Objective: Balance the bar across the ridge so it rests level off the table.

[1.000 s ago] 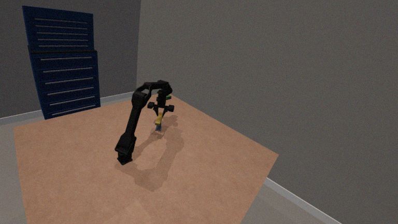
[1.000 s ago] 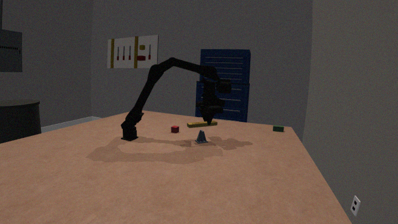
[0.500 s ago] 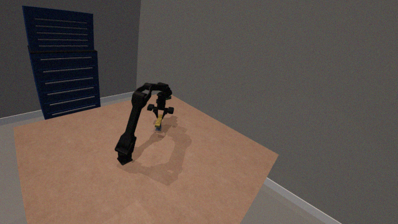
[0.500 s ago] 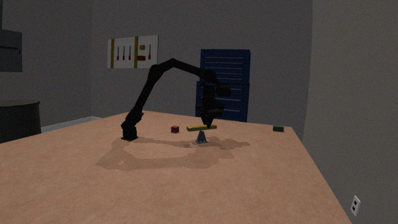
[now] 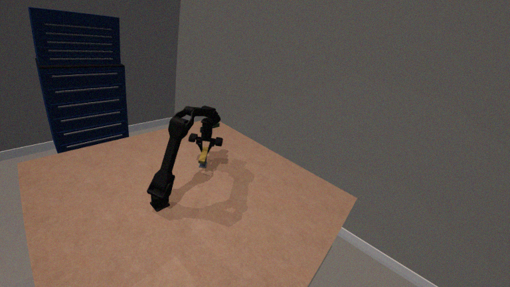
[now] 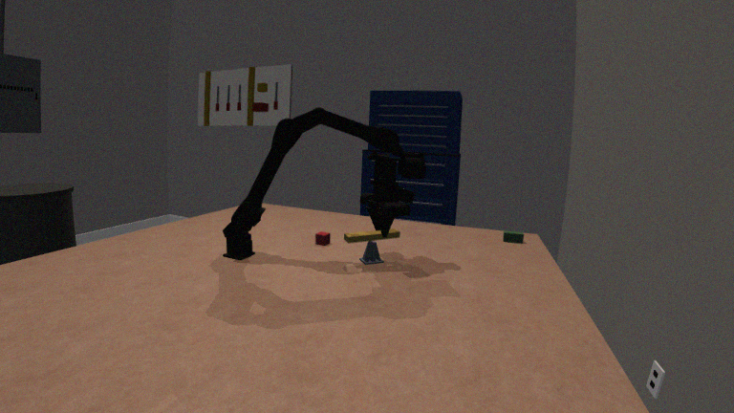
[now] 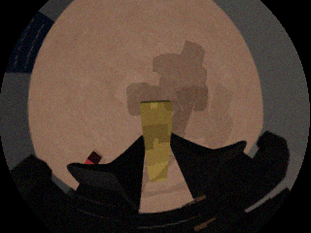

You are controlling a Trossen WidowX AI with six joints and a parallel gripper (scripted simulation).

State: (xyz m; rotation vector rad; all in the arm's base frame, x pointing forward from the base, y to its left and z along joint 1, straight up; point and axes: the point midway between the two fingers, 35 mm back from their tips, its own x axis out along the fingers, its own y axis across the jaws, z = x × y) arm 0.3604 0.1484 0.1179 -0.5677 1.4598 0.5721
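Observation:
The yellow bar is between the fingers of my gripper, which is shut on it right of its middle in the exterior view. The bar looks close to level there, its left end slightly lower in the picture. The blue-grey ridge stands on the table right under the bar, near the bar's middle. Its top is at or just below the bar's underside; I cannot tell whether they touch. Both bar ends are above the table. The ridge is hidden in the wrist view.
A red cube is on the table between the arm's base and the ridge, farther back in the exterior view. A green block lies near the far right corner. A blue cabinet stands beyond the table.

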